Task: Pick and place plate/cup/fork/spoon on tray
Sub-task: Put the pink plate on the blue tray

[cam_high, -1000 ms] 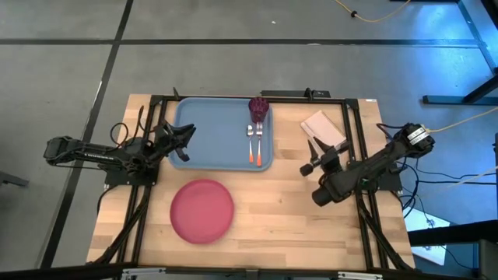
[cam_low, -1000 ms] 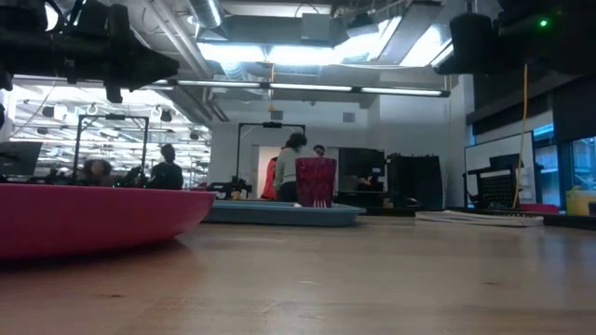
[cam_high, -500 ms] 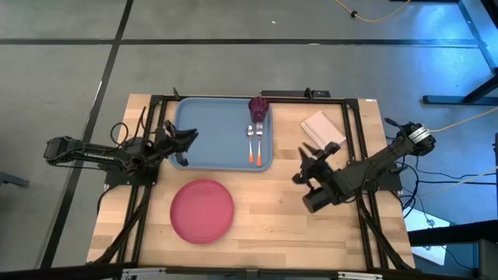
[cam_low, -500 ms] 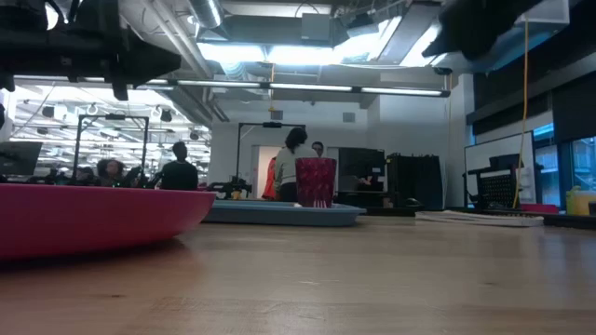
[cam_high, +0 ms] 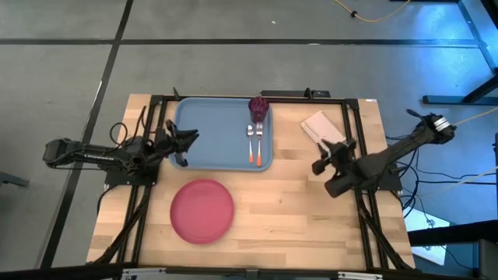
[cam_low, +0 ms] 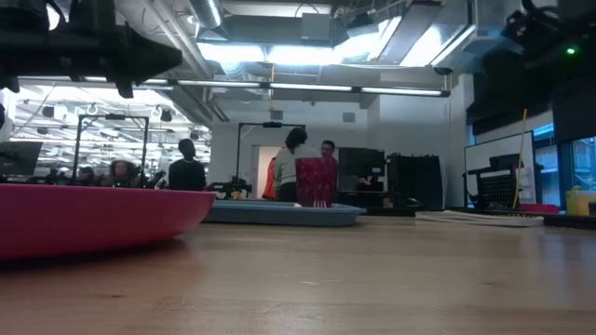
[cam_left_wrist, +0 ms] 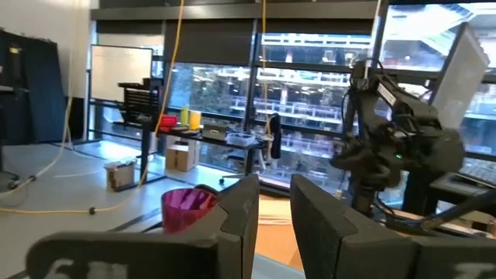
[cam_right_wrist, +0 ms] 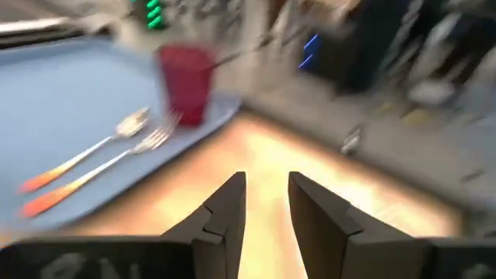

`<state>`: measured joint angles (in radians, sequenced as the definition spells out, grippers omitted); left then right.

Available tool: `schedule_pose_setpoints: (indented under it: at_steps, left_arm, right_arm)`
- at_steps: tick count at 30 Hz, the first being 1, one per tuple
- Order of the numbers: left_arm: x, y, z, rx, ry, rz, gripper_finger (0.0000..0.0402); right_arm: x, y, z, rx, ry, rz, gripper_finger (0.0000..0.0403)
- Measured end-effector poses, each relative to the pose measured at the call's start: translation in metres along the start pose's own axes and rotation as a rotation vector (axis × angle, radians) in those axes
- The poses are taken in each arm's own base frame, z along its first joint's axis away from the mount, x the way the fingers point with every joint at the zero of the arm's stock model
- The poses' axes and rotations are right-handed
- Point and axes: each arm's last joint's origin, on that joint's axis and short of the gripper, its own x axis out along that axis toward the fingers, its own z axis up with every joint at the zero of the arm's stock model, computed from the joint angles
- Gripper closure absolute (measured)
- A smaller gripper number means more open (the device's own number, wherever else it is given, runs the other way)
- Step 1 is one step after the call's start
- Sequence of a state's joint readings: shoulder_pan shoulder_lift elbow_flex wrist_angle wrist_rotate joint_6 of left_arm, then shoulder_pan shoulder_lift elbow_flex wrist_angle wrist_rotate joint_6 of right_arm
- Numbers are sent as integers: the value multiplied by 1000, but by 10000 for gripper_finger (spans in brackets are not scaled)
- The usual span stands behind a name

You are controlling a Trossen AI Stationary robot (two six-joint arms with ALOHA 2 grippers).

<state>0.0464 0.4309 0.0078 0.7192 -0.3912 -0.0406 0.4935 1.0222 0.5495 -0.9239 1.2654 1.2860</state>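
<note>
The light-blue tray (cam_high: 218, 134) lies at the far middle of the table. On its right part the maroon cup (cam_high: 258, 107) stands upright, and the spoon (cam_high: 250, 143) and fork (cam_high: 258, 143) lie side by side, orange handles toward the near edge. The pinkish-red plate (cam_high: 202, 211) lies flat on the table near of the tray. My left gripper (cam_high: 185, 146) hangs over the tray's left edge, narrowly open and empty. My right gripper (cam_high: 317, 166) hangs above the bare table right of the tray, narrowly open (cam_right_wrist: 267, 198) and empty, and points to the right of the cup (cam_right_wrist: 186, 81).
A pale folded napkin (cam_high: 322, 127) lies right of the tray, just far of my right arm. Bare wood runs along the near right of the table (cam_high: 303, 225). People stand in the room beyond the table (cam_low: 191, 167).
My right gripper has swung a little toward the table's left and near edges, then drawn back toward the right and far side. The scene behind its fingers is blurred in its wrist view. The plate, cup, fork and spoon have stayed where they were.
</note>
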Motion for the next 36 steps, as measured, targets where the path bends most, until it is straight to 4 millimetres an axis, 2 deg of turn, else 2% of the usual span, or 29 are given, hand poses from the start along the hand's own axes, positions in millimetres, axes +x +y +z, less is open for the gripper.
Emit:
schedule_pose_setpoints:
  at_steps: [3, 6, 8, 10, 12, 14, 17, 20, 24, 29, 32, 36]
  left_arm:
    - [1, 3, 0, 8, -6, 27, 333]
    - [2, 7, 2, 13, -19, 55, 333]
    - [2, 9, 2, 18, -22, 73, 333]
    - [3, 10, 2, 18, -27, 84, 333]
    - [3, 11, 3, 13, -32, 69, 333]
    - [3, 10, 3, 14, -29, 35, 333]
    - [3, 9, 2, 16, -25, -17, 333]
    - [3, 8, 2, 17, -23, -32, 333]
    - [3, 8, 2, 22, -23, -31, 333]
    - [3, 8, 2, 24, -22, -31, 333]
    - [3, 8, 2, 22, -21, -31, 333]
    - [3, 8, 2, 16, -21, -31, 333]
  right_arm:
    - [-4, 9, -6, 91, 110, 186, 299]
    - [-9, 30, -2, 109, 165, 533, 299]
    - [-16, 43, 10, 28, 46, 853, 299]
    - [-26, 49, 24, -139, -201, 1155, 299]
    - [-33, 47, 30, -363, -437, 1311, 299]
    - [-34, 41, 30, -560, -576, 1283, 299]
    - [-29, 31, 28, -698, -565, 1101, 299]
    - [-28, 25, 29, -514, -430, 1071, 299]
    - [-20, 22, 17, -537, -394, 1068, 299]
    - [-1, 8, 0, -395, -311, 1090, 299]
    - [8, -3, -7, -305, -367, 1111, 299]
    - [17, -16, -13, -250, -415, 1050, 299]
